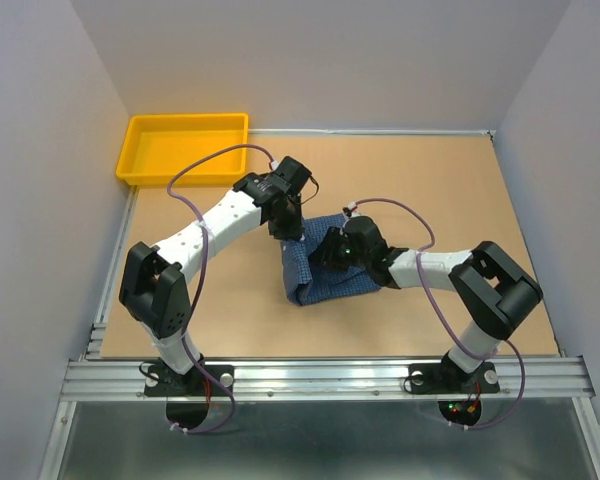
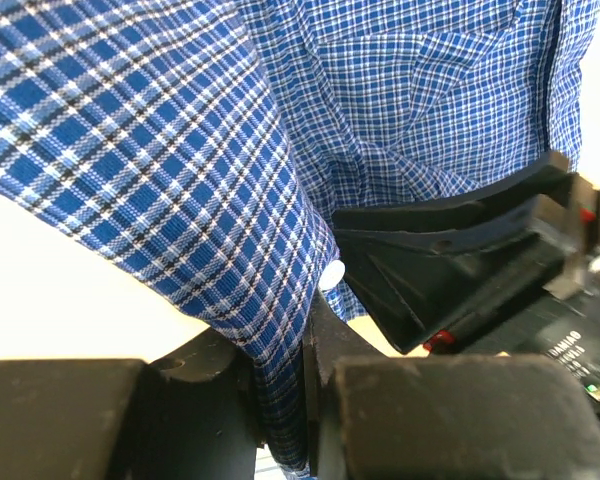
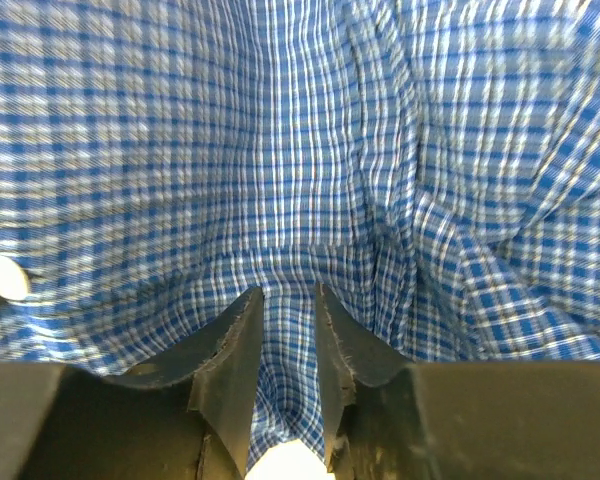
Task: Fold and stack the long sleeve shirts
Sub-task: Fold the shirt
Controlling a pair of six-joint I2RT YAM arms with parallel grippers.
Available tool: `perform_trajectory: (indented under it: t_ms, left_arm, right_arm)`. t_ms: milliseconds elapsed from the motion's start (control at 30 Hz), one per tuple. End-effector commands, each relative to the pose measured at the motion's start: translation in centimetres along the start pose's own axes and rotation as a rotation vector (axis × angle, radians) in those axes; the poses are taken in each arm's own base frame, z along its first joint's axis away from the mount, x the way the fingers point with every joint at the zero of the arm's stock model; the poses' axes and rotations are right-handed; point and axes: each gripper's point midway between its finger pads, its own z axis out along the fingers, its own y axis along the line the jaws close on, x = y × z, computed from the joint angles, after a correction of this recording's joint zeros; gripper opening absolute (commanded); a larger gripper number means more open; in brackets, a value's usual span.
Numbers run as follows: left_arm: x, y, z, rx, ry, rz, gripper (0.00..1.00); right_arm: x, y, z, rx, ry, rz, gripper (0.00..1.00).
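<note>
Got the shirt (image 1: 325,275) bunched at centre of the table (image 1: 460,190). My left gripper (image 2: 280,390) is clamped on its edge, my right gripper (image 3: 285,350) is part open at a fold, prob. so I can pull it taut & flat for folding.

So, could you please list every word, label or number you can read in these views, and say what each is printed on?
"DAMIAO" (last letters unsure): white print on the black housing on the right arm, left wrist view.
Any finer print near it: too blurred to read.
The shirt and yellow bin: no text seen.
</note>
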Motion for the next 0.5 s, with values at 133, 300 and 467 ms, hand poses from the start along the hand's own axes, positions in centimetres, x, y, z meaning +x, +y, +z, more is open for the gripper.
perform_trajectory:
  t_ms: [133, 300, 467]
  left_arm:
    - [-1.9, -1.3, -2.3, 0.036, -0.052, 0.043, 0.12]
    - [-1.7, -2.2, -2.5, 0.042, -0.038, 0.073, 0.12]
    - [-1.1, -2.8, -1.8, 0.033, -0.012, 0.109, 0.12]
  right_arm:
    - [3.4, 1.1, 2.0, -0.097, 0.127, 0.027, 0.3]
    - [4.6, 2.7, 4.3, -0.171, 0.152, 0.054, 0.27]
    - [4.2, 4.3, 5.2, -0.205, 0.127, 0.059, 0.27]
